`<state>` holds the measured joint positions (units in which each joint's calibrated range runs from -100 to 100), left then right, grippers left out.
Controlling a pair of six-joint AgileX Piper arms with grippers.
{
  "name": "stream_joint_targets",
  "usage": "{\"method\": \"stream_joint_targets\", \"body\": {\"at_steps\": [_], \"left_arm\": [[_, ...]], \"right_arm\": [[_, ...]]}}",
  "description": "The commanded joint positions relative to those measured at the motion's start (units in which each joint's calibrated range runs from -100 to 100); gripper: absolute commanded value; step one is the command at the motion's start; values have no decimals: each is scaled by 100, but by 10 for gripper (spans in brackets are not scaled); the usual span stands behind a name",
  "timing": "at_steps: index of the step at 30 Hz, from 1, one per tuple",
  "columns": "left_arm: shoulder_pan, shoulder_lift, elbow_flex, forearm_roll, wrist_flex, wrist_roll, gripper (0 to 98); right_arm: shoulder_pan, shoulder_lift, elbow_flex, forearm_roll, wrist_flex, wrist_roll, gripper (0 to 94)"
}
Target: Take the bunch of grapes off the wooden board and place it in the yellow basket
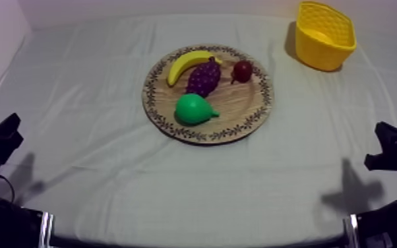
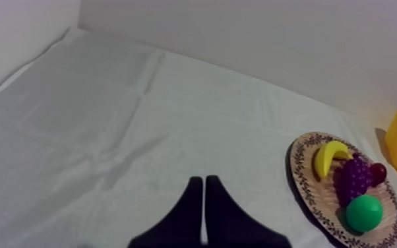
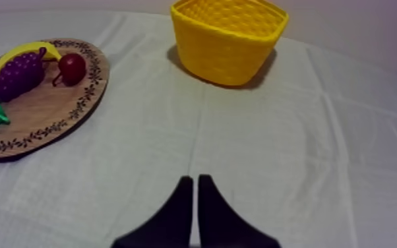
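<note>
Nearest, at the front edge of the bench [image 1: 194, 227], the left gripper [image 2: 204, 179] is closed to a narrow black wedge with nothing in it, low over bare cloth [image 1: 109, 178]. The right gripper [image 3: 195, 178] is closed the same way at the opposite side, also holding nothing. The cloth is grey-white, matte and finely woven. It covers the whole bench, with soft creases and fold lines running across it.

Further in, near the middle, lies the wooden board [image 1: 241, 105]. It is round, flat and pale brown with visible grain, and a dark leaf pattern rings its rim. On its near part sits the pear [image 1: 193, 109], smooth, glossy green, with its narrow end pointing right. Behind the pear lies the bunch of grapes [image 1: 203, 77], dark purple and knobbly. One side touches the banana [image 1: 184, 64], a smooth yellow curve along the board's far left rim. The small red fruit [image 1: 242, 70], round and shiny, rests just right of the grapes.

Beyond the board, at the far right of the bench and well apart from it, stands the yellow basket [image 1: 323, 56]. It is upright, of plastic with lattice-textured walls that flare toward an open rim. A plain pale wall [image 2: 241, 33] rises behind the bench.
</note>
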<state>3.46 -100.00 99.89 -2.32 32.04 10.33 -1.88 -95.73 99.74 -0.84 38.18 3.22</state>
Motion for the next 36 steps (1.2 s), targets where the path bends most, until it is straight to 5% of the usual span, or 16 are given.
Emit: {"method": "stream_joint_targets", "body": {"at_steps": [1,36], "left_arm": [[-3,0,0,0,-3,0,1],[-3,0,0,0,-3,0,1]], "right_arm": [[4,-2,4,-1,-3,442,6],[-80,163,-161,206,-166,211,4]]}}
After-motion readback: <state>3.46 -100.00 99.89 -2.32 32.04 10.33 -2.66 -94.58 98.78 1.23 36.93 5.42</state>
